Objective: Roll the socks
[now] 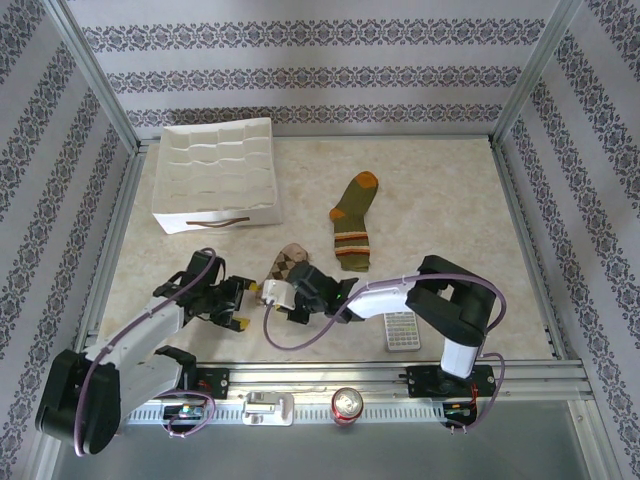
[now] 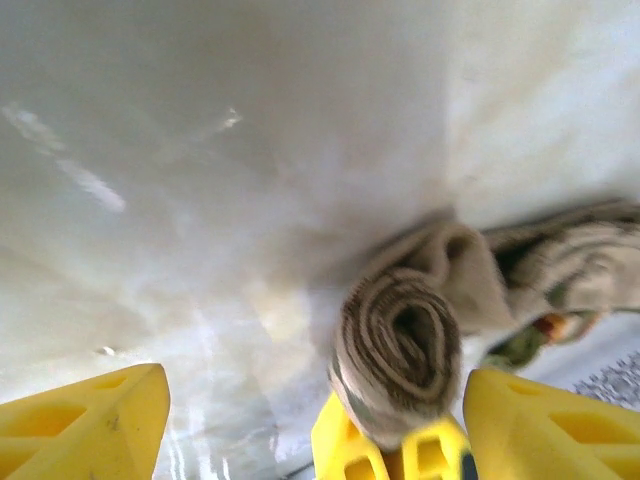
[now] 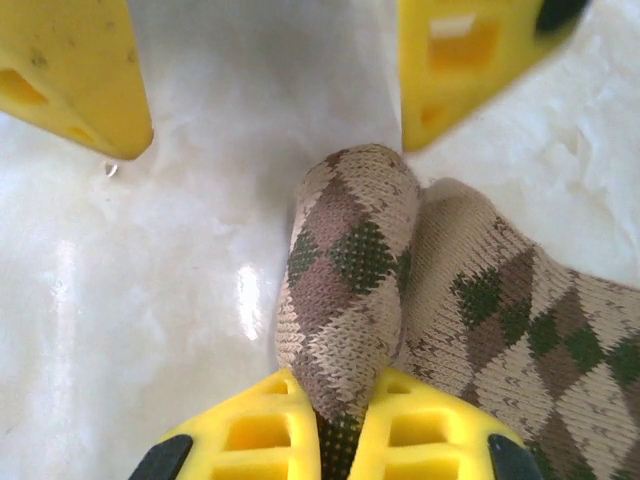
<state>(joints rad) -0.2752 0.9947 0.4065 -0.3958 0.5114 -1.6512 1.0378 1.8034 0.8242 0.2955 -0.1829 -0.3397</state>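
Pinches the rolled end of the argyle sock (image 3: 345, 290) tight between the right fingers (image 3: 260, 430), near the front edge of the desk (image 1: 430, 200). Holds the left fingers (image 2: 80, 420) spread wide, just beside the roll's coiled end, gripping nothing. Shows the olive green sock (image 1: 352, 225) lying flat farther back, apart from the argyle one, with orange toe pointing away.

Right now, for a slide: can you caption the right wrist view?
Right gripper shut on the rolled end of the argyle sock, left gripper open opposite.
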